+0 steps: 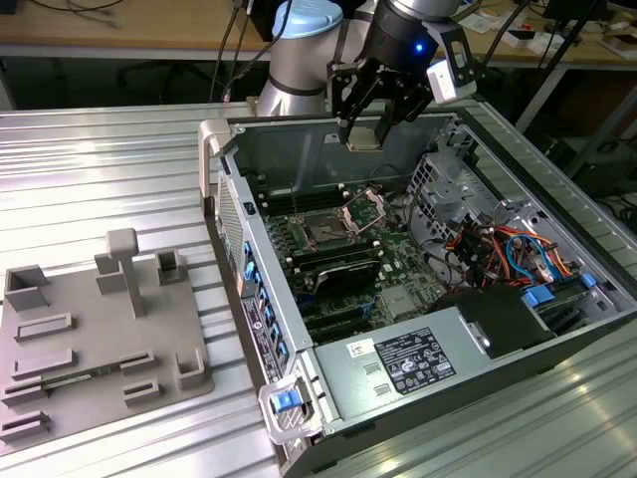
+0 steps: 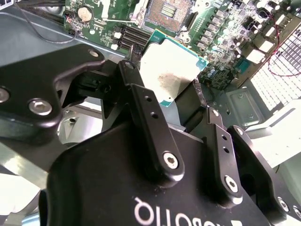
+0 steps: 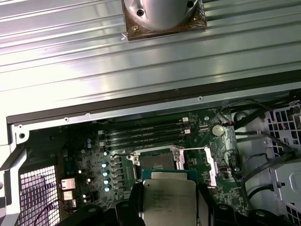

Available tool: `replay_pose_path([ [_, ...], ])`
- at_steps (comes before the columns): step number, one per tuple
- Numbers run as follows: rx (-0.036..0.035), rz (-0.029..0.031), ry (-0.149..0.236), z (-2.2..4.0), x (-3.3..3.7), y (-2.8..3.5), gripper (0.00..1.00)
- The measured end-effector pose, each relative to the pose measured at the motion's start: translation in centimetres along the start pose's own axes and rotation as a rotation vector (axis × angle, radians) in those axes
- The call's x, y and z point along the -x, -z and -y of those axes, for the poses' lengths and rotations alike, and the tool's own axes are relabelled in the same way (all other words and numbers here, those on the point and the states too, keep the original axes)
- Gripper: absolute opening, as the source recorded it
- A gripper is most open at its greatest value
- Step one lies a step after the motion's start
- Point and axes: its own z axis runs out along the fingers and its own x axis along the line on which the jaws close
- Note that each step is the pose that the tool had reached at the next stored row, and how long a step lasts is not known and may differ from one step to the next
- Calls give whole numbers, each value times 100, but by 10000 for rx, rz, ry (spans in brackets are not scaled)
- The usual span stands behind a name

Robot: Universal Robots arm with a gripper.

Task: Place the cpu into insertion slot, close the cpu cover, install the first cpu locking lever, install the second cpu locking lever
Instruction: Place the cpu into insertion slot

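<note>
My gripper [image 1: 367,127] hangs over the open computer case, shut on the cpu [image 1: 365,136], well above the motherboard. Both wrist views show the cpu [image 2: 175,66] [image 3: 169,202] as a flat silvery square with a green rim, clamped at two opposite edges between the black fingers [image 2: 146,113]. Below it lies the insertion slot [image 1: 323,232] [image 2: 167,10] [image 3: 156,159], a dark square socket that stands bare. The cpu cover [image 1: 364,206] is swung up and open at the slot's edge toward the exterior view's right. In the first wrist view the cpu hides part of the slot.
A grey fixture tray [image 1: 90,339] lies on the ribbed table at the exterior view's left. Inside the case are black memory slots [image 3: 141,134], a power supply [image 1: 403,363], a metal drive cage [image 1: 448,179] and coloured cables [image 1: 508,249]. Case walls [image 1: 229,199] ring the board.
</note>
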Motion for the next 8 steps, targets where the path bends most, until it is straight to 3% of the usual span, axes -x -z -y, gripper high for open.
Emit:
replay_pose_path([
  [8,1,5,-52,0,-1,-1,55],
])
